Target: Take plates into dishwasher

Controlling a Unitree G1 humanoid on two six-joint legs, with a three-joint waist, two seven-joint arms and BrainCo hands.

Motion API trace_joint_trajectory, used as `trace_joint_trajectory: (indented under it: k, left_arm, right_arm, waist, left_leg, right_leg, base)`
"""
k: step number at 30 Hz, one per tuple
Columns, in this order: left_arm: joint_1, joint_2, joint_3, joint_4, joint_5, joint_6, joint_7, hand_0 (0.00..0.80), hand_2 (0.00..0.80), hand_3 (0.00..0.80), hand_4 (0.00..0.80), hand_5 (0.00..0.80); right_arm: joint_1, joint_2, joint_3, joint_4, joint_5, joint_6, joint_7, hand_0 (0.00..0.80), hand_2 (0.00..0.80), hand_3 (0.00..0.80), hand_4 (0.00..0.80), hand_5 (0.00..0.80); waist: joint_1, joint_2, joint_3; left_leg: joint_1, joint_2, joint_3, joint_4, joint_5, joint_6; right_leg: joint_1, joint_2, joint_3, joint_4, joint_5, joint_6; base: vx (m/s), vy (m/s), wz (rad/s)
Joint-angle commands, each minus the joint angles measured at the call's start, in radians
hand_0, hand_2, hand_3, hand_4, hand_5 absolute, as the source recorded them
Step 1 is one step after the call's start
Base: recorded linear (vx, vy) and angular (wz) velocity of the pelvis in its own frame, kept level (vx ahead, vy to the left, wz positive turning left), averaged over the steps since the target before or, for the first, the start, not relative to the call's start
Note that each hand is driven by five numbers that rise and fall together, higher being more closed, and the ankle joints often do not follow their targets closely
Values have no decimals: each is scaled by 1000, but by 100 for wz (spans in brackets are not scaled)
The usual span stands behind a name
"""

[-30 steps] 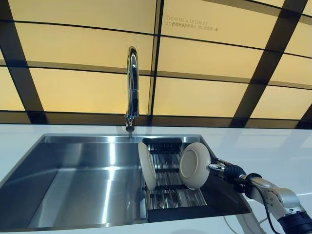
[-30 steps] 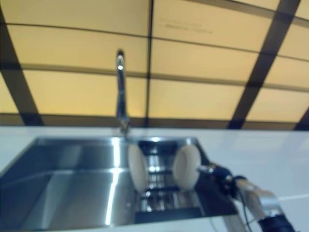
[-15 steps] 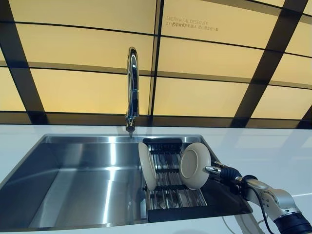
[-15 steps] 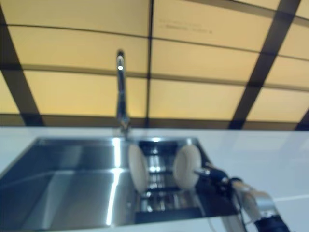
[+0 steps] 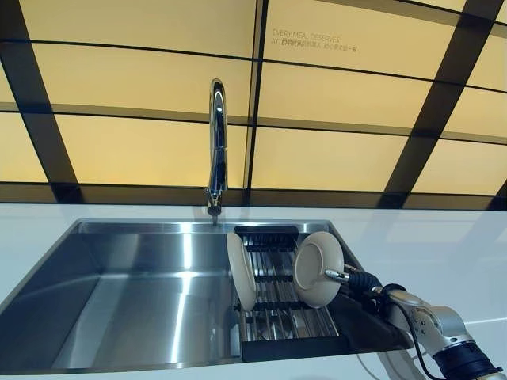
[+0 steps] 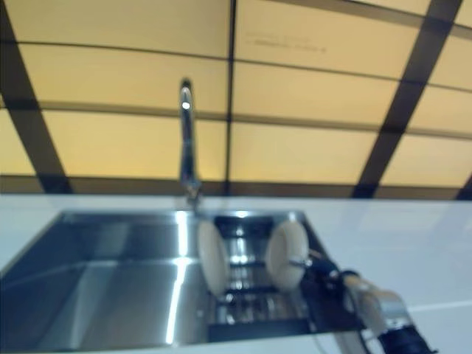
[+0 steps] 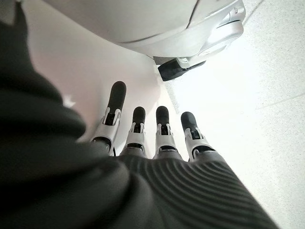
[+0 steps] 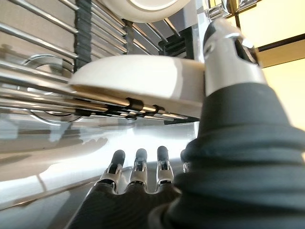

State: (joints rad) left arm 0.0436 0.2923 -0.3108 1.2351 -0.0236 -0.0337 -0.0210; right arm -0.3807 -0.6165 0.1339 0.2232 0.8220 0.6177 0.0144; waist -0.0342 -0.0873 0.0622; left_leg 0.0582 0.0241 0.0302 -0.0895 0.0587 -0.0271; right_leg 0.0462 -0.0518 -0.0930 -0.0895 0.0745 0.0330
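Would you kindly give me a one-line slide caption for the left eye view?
Right hand reaches the nearer of two cream plates standing upright in the sink's drying rack.

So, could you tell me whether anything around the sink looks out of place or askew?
Nothing is spilled or broken. Two plates stand on edge in the rack inside the sink: the left plate upright, the right plate tilted where the right hand meets its rim. The left hand hangs open, away from the sink.

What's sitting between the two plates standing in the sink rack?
Nothing stands between the left plate and the right plate; the left eye view shows only bare bars of the rack there.
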Motion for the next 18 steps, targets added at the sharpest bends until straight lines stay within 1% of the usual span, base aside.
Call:
trace_joint_trajectory:
  k: [1, 8, 9, 10, 11, 12, 13, 14, 18]
  left_arm:
    - [-117, 16, -51, 8, -9, -42, 0, 0, 0, 0, 0, 0]
    - [-122, 8, -67, 10, -13, -37, 2, 0, 0, 0, 0, 0]
    - [-123, 9, -67, 10, -13, -37, 1, 0, 0, 0, 0, 0]
    - [-123, 9, -67, 10, -13, -37, 1, 0, 0, 0, 0, 0]
    - [-123, 9, -68, 11, -13, -37, 1, 0, 0, 0, 0, 0]
    - [-123, 8, -69, 11, -14, -36, 2, 0, 0, 0, 0, 0]
    - [-122, 7, -71, 11, -15, -36, 3, 0, 0, 0, 0, 0]
    - [-122, 7, -71, 11, -14, -36, 2, 0, 0, 0, 0, 0]
    - [-123, 8, -78, 6, -19, -31, 1, 0, 0, 0, 0, 0]
  right_arm:
    - [-125, 17, 27, 47, 47, -41, -24, 0, 0, 0, 0, 0]
    - [-172, 21, 25, 85, 54, -45, -85, 0, 0, 0, 0, 0]
    - [-178, 20, 24, 93, 51, -43, -91, 160, 160, 160, 160, 160]
    - [-178, 20, 24, 93, 51, -43, -91, 160, 160, 160, 160, 160]
    - [-182, 18, 22, 98, 51, -43, -95, 433, 433, 433, 433, 433]
    - [-184, 17, 22, 100, 52, -44, -98, 521, 521, 521, 521, 521]
    - [-191, 15, 21, 106, 50, -46, -104, 781, 781, 781, 781, 781]
    - [-196, 14, 20, 111, 48, -44, -105, 800, 800, 800, 800, 800]
    - [-221, 2, 19, 130, 27, -52, -112, 800, 800, 800, 800, 800]
  waist:
    - [38, -8, 8]
    - [43, -7, 9]
    - [44, -6, 9]
    - [44, -6, 9]
    - [45, -6, 9]
    - [45, -6, 9]
    - [46, -6, 8]
    - [47, -6, 9]
    - [53, -6, 11]
  left_leg:
    - [-3, 4, 21, 2, -32, 6]
    - [0, 5, 17, 2, -33, 5]
    - [0, 5, 16, 2, -33, 5]
    - [0, 5, 16, 2, -33, 5]
    - [0, 4, 15, 2, -34, 5]
    - [0, 4, 15, 2, -34, 5]
    - [1, 5, 16, 2, -34, 5]
    - [1, 5, 15, 2, -34, 5]
    - [0, 4, 15, 2, -33, 4]
  right_leg:
    - [28, -15, -16, 20, -26, 23]
    - [32, -15, -15, 20, -27, 22]
    - [33, -15, -15, 20, -28, 22]
    - [33, -15, -15, 20, -28, 22]
    - [33, -15, -15, 20, -28, 22]
    - [34, -15, -15, 20, -28, 22]
    - [34, -15, -16, 20, -28, 22]
    - [35, -15, -16, 19, -27, 22]
    - [35, -16, -22, 16, -24, 23]
  base:
    - [0, 0, 0]
    - [0, 0, 0]
    - [0, 0, 0]
    - [0, 0, 0]
    - [0, 0, 0]
    - [0, 0, 0]
    - [0, 0, 0]
    - [0, 0, 0]
    - [0, 0, 0]
